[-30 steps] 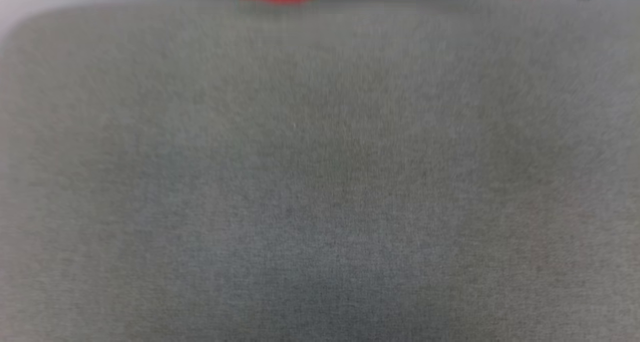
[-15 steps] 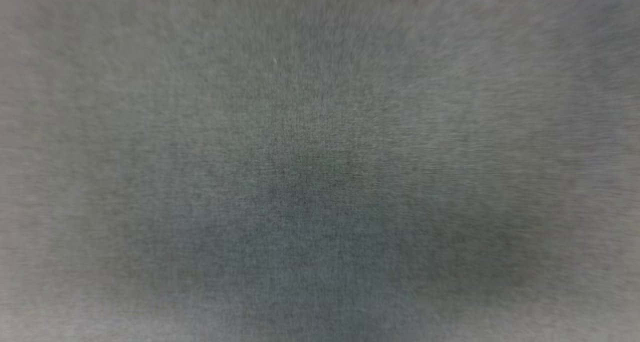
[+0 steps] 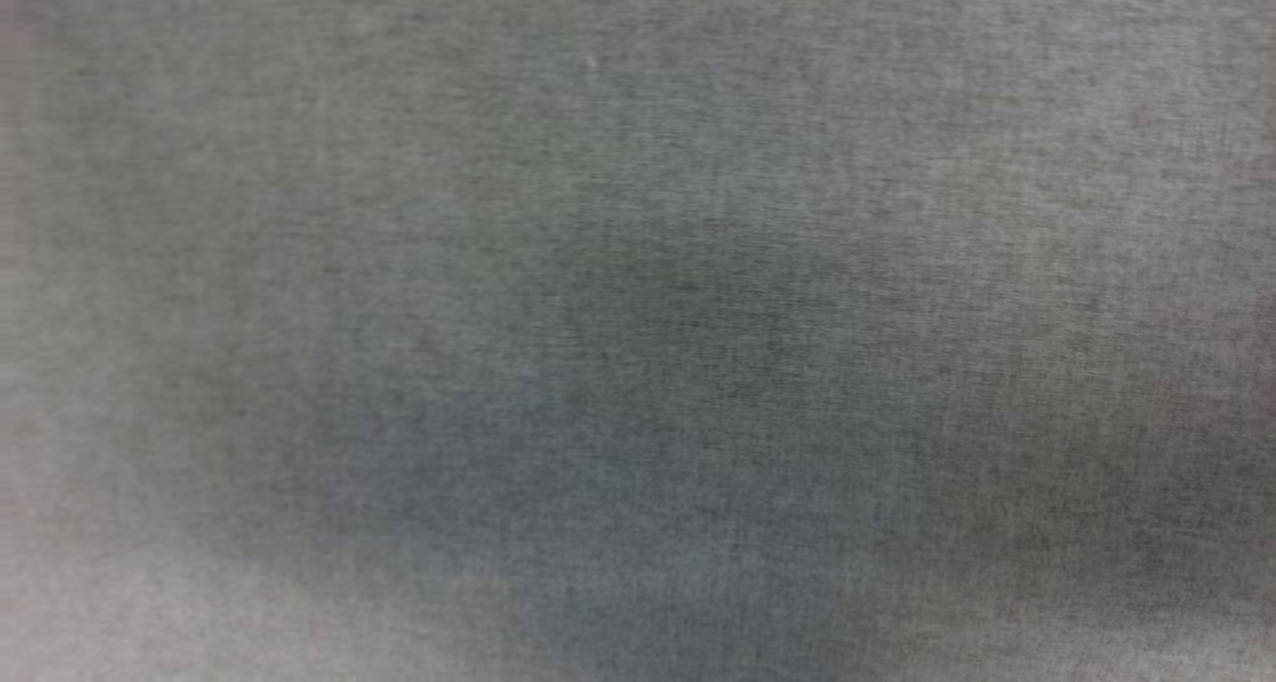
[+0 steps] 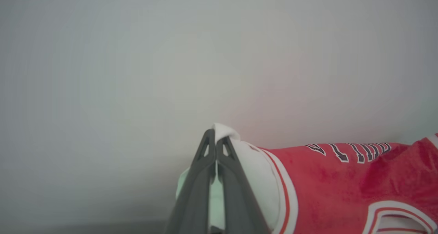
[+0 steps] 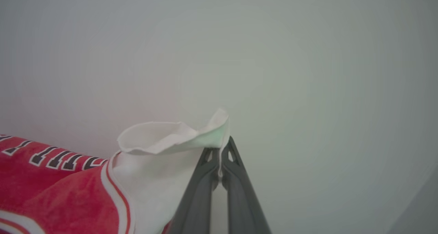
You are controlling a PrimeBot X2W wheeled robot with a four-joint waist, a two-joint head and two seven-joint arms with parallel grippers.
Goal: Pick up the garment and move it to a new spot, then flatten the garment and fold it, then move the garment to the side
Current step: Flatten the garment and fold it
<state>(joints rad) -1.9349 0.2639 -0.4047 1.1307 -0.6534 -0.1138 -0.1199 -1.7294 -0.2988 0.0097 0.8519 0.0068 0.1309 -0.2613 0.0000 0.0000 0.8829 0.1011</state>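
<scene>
Red basketball-style jersey [image 4: 342, 189] of soft, slightly fuzzy cloth, with white sleeves, white-and-red striped trim at armhole and neckline, and a row of black, white-outlined lettering across the chest. Held at both ends, pinched at a white sleeve on either side. Left gripper [image 4: 216, 140], two long dark grey fingers pressed together, clamped on a white sleeve edge, with a small tuft of cloth poking past the tips and the red body off to the right in the left wrist view. Right gripper [image 5: 224, 148], closed likewise, nipping the rim of the other white sleeve, with the open cuff curled up beside the tips and the red body at lower left in the right wrist view. Behind the cloth, a plain pale grey-white backdrop [image 4: 137, 73], blurred. In the head view, a blurry grey woven surface [image 3: 638, 323], darker toward the middle.
</scene>
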